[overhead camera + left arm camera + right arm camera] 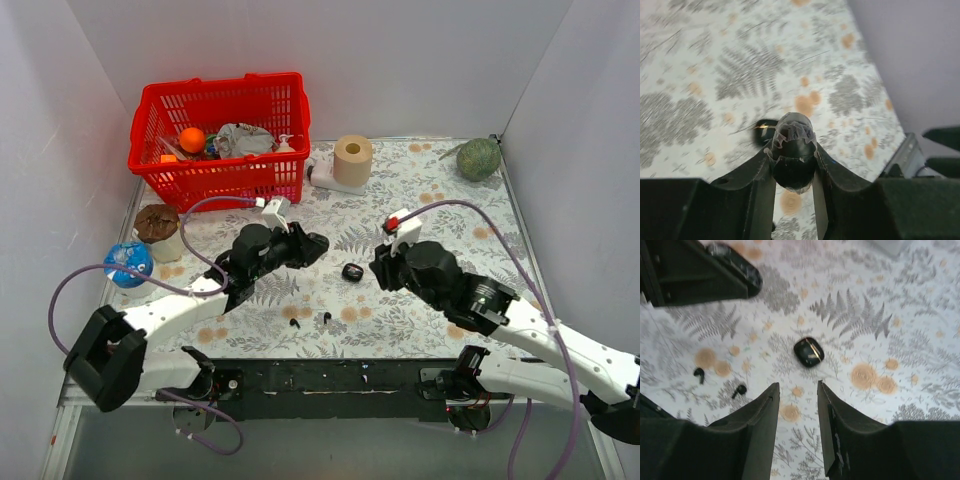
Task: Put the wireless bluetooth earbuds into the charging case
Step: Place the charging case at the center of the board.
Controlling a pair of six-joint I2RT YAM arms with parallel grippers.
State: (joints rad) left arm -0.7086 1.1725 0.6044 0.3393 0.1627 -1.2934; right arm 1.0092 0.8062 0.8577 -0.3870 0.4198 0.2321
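My left gripper [312, 245] is shut on a small dark thing with ragged, see-through film round it and holds it above the table; the thing also shows in the right wrist view [737, 271]. A black charging case with a gold line [352, 271] lies on the floral cloth between the grippers; it also shows in the right wrist view [808, 351] and in the left wrist view [764, 132]. Two tiny black earbuds with short stems [294, 323] [327, 318] lie near the front edge, seen also in the right wrist view [699, 374] [740, 389]. My right gripper [799, 386] is open and empty, just right of the lying case [381, 268].
A red basket [222, 160] with several items stands at the back left. A paper roll [351, 160] and a green ball [478, 158] are at the back. A brown-lidded cup [160, 230] and a blue ball [129, 262] sit at the left edge.
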